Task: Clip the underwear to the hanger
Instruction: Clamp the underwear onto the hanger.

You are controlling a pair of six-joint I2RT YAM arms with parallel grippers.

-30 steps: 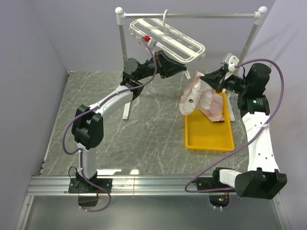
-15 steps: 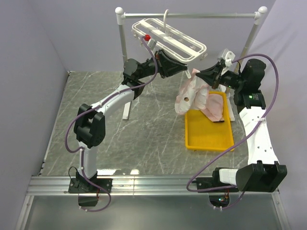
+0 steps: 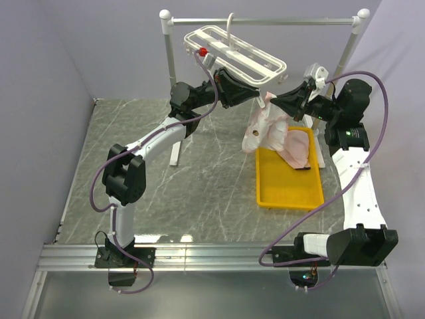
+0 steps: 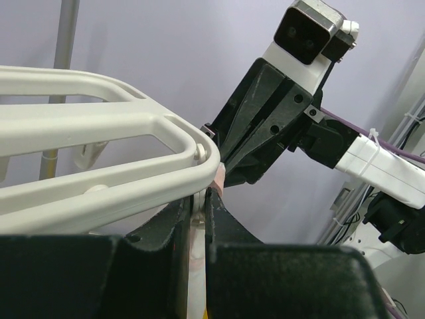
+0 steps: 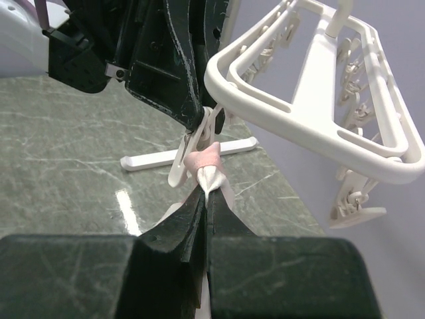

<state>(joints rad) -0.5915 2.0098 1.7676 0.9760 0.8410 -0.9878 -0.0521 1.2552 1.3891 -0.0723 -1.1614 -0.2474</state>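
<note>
My right jaws are pinched tight on a fold of the underwear [image 5: 202,159] and hold its pink edge up against the mouth of a clip [image 5: 188,151] that dangles under a corner of the hanger [image 5: 299,126]. My left jaws come in from the other side, nearly closed, squeezing the top of that same clip. I cannot tell whether the fabric already sits between the clip's teeth or only touches them.

The rest of the garment hangs free below, off the bench [image 3: 166,193], over the left rim of the yellow tray [image 3: 261,189] near the far right corner. Another pink piece [image 3: 299,149] lies in the tray. The hanger hooks on the rail [image 3: 285,21] along the far edge.

I judge this to be the feeding-in step. Next I should push the edge deeper, ease my left squeeze so the clip bites, and only then release my right.
</note>
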